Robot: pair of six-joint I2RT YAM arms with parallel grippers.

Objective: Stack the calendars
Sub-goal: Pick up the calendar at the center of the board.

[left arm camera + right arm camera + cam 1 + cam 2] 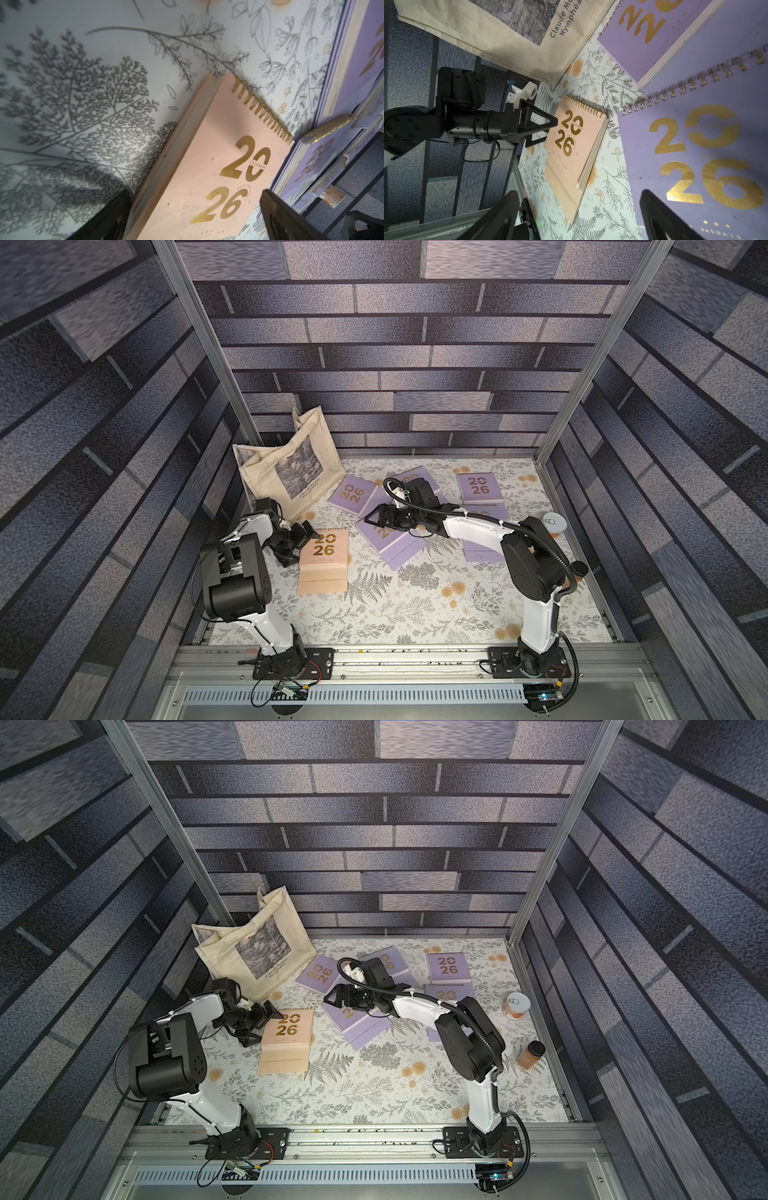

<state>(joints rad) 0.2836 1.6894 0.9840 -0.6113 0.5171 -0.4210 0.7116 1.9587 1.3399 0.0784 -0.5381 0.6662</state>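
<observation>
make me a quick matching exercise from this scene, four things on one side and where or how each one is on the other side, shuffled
Things
1. peach calendar
2. tote bag
3. left gripper
4. right gripper

Places and states
A. open, above a lilac calendar
B. propped up in the far left corner
C. lying cover up on the mat, apart from the lilac ones
D. open, at the peach calendar's edge

Pairs: 1-C, 2-B, 3-D, 4-A
</observation>
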